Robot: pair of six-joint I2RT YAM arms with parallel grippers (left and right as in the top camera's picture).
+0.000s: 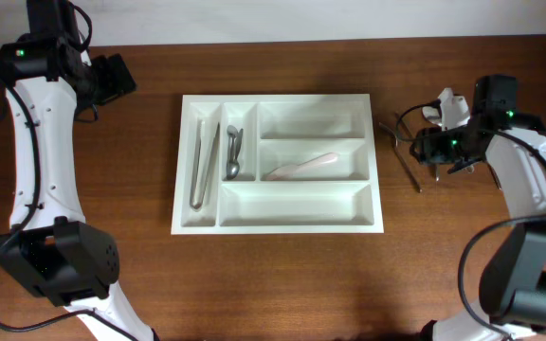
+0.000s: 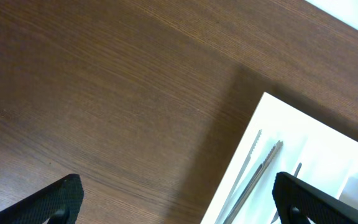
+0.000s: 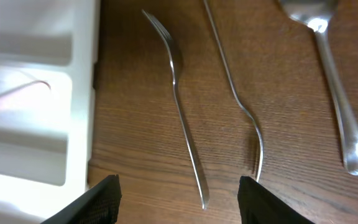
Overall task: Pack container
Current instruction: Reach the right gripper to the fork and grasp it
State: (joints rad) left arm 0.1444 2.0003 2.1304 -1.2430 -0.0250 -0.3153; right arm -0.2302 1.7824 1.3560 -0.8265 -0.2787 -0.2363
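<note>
The white cutlery tray (image 1: pixel 279 101) lies mid-table. Its left narrow compartment holds metal tongs (image 1: pixel 204 166), the second narrow one holds small metal utensils (image 1: pixel 233 152), and the middle wide one holds a pale spoon (image 1: pixel 301 167). My right gripper (image 1: pixel 425 149) hovers open over loose cutlery right of the tray. In the right wrist view a fork (image 3: pixel 180 106), a second fork (image 3: pixel 236 93) and a spoon (image 3: pixel 331 68) lie on the wood, and the first fork's handle end sits between my open fingers (image 3: pixel 179 199). My left gripper (image 1: pixel 119 80) is open and empty, far left of the tray.
The tray's edge shows at the left of the right wrist view (image 3: pixel 82 81). The left wrist view shows bare wood, the tray's corner (image 2: pixel 272 118) and the tongs (image 2: pixel 260 168) between my open fingers (image 2: pixel 179 202).
</note>
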